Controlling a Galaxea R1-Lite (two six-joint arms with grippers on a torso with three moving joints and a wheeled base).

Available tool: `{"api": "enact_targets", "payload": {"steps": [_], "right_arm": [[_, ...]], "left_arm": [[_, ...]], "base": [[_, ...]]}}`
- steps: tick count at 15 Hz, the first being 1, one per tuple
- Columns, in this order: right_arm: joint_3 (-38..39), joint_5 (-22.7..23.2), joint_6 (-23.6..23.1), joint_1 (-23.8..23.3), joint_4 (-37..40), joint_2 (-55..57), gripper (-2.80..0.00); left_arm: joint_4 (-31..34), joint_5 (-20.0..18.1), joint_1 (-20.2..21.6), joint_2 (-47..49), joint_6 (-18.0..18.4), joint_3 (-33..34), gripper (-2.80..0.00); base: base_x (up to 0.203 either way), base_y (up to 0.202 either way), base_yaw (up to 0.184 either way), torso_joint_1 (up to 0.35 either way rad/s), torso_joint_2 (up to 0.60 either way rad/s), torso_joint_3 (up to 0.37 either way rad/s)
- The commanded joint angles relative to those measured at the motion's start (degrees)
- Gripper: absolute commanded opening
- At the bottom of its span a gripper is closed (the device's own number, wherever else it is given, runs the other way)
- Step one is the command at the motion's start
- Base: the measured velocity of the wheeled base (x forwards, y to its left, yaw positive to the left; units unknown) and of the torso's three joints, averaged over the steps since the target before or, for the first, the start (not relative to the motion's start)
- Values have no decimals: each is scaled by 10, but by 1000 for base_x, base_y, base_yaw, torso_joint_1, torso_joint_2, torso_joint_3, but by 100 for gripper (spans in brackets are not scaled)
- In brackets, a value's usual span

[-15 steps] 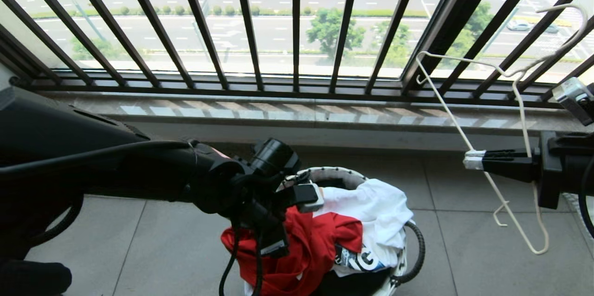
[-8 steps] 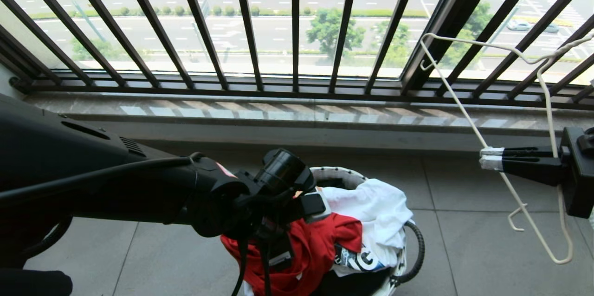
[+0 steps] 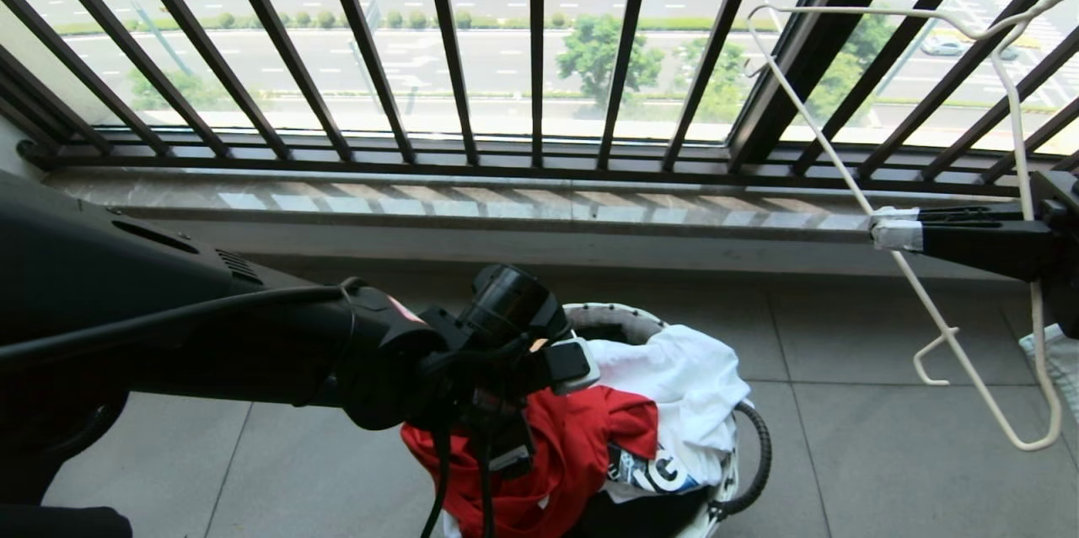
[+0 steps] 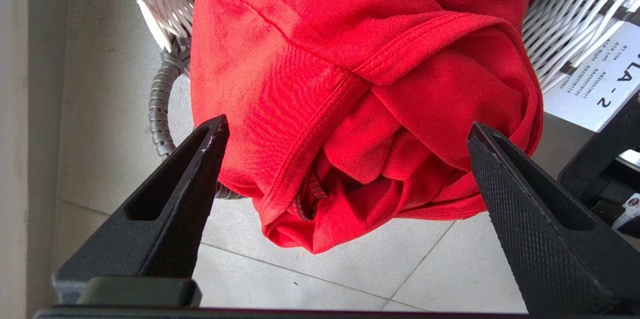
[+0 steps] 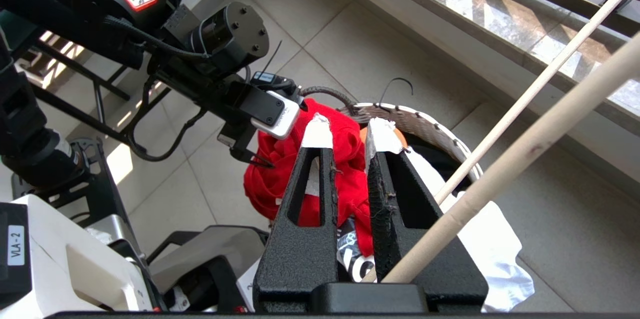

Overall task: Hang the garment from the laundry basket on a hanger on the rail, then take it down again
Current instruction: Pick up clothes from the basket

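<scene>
Hovering over the laundry basket now, my left gripper has its fingers spread wide, one on each side of the bunched red garment, apart from the cloth and gripping nothing. That garment spills over the basket's near rim toward the left arm, its folded hem hanging down outside the white mesh. Inside the basket, on the side away from the left arm, a white garment lies heaped, with a bit of black fabric with pale print peeking out just below it.

Off to the right of the basket and well above it, my right gripper has its taped fingers pressed together on the hanger, pinching one of its thin white wires.

Against a second ago: the right gripper and hanger have climbed, so the fingertips now sit level with the stone sill behind the basket rather than over the floor tiles. The left gripper has stayed in place over the basket. Basket and clothes have not shifted.

Behind the basket stands the dark barred window railing, and the hanger's upper wire crosses in front of its bars. The left arm's wrist and camera housing block much of the garment from my head view.
</scene>
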Motion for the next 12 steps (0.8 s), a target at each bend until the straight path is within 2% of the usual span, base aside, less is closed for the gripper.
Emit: {"api": "enact_targets", "payload": {"steps": [1,5,10,12], "right_arm": [[1,2,1,0,-2,7,-280],[0,2,2,0,-6,6,-280],[0,2,1,0,-6,-1,-280],[-1,2,1,0,-6,-1,-280]], "left_arm": [[1,2,5,17,4,-11,0],[-1,21,9,40,7,-18,0],[-93,36,14,80,11,-26,0],[-104,36,15,76,10,-32,0]], "base": [[0,0,0,0,0,0],[0,0,0,0,0,0],[0,0,0,0,0,0],[0,0,0,0,0,0]]}}
